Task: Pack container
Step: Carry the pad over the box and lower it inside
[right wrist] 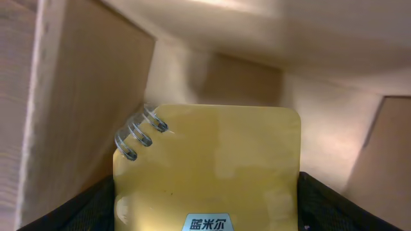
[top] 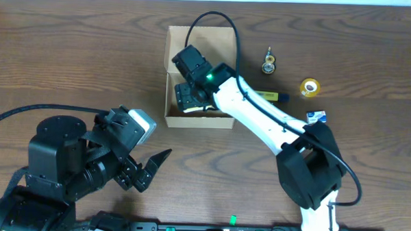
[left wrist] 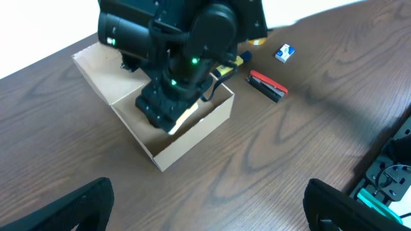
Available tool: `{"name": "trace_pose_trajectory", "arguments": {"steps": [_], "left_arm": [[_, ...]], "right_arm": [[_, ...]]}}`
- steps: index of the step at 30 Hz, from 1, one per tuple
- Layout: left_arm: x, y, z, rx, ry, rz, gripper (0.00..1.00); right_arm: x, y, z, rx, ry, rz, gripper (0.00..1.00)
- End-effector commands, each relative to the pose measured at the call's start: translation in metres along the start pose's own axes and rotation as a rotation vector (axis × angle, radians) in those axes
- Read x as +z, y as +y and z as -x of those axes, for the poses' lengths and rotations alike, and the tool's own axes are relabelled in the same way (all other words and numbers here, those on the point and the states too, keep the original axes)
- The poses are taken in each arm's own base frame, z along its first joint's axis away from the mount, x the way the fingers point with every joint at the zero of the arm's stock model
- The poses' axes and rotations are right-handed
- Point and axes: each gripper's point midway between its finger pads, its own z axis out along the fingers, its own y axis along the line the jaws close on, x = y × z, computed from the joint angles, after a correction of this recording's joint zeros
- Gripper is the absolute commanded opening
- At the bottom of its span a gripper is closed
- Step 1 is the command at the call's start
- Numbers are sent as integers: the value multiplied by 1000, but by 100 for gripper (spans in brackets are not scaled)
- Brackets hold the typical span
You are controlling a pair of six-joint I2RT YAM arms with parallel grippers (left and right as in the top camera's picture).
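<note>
The tan cardboard container [top: 209, 41] stands open at the table's middle back, its flap lid lying back. It also shows in the left wrist view [left wrist: 192, 138] and its inner walls fill the right wrist view [right wrist: 83, 83]. My right gripper [top: 190, 101] reaches down inside it, shut on a yellow spiral-bound notepad [right wrist: 212, 154] held between its two fingers [right wrist: 205, 208]. My left gripper [top: 152, 170] is open and empty, low over the bare table in front of the container [left wrist: 209, 208].
To the right of the container lie a yellow and blue marker [top: 271, 96], a small brass item [top: 268, 63], a yellow tape roll [top: 310, 87] and a small blue and white box [top: 316, 116]. A red and black stapler [left wrist: 266, 85] lies near them.
</note>
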Motion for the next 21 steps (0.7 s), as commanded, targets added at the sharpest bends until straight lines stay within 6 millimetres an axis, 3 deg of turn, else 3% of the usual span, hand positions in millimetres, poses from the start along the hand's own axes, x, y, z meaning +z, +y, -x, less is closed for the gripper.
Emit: {"name": "trace_pose_trajectory", "arguments": {"steps": [1,21], "left_arm": [[-5,-2,6,12,-21,-8,95],[-5,-3,6,13,-21,-8,96]], "right_arm": [[-4,15,-3,31,-18,1,55],[2,19,-6,134,-54,-56,60]]}}
